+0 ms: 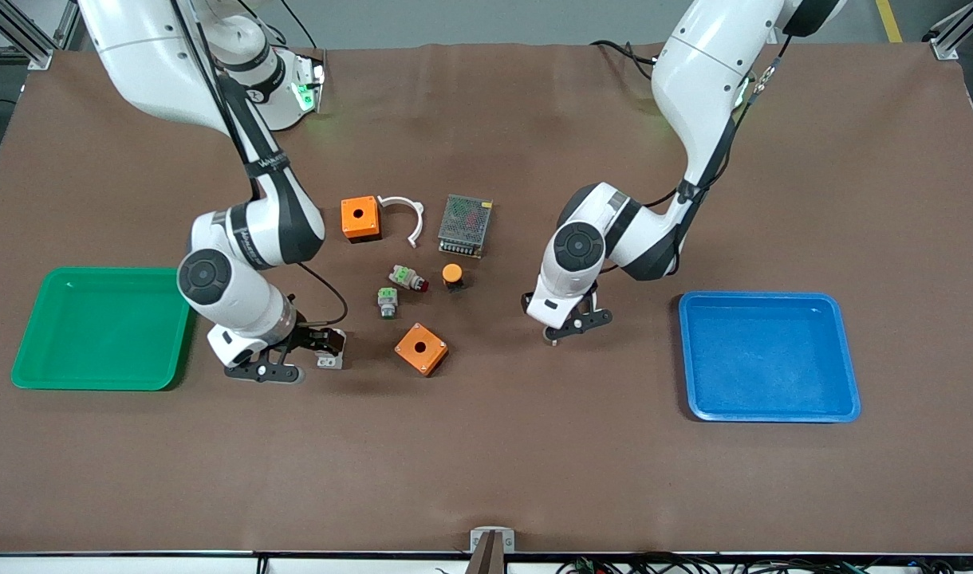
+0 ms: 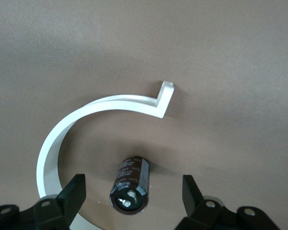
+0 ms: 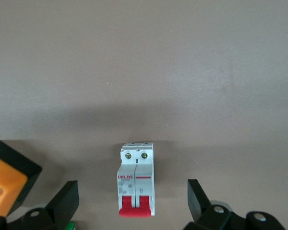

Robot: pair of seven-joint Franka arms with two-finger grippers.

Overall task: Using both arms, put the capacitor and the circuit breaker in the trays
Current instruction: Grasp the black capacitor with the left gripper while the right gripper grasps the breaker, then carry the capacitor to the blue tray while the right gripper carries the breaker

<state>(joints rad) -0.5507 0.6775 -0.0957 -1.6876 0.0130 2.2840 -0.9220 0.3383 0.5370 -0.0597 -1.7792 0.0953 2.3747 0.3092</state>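
Brown tabletop [image 1: 486, 462], left end effector [image 2: 134, 194] wide around capacitor [image 2: 130, 184] hidden in front view, right end effector [image 3: 133, 199] wide around circuit breaker [image 3: 136, 179]

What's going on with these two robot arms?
Two arms are about to pick up small parts from the table. The left tool is open over the capacitor, which lies between its fingers beside a white clip. The right tool is open over the breaker. Neither part is gripped yet. A green tray and a blue tray sit at the table's two ends.
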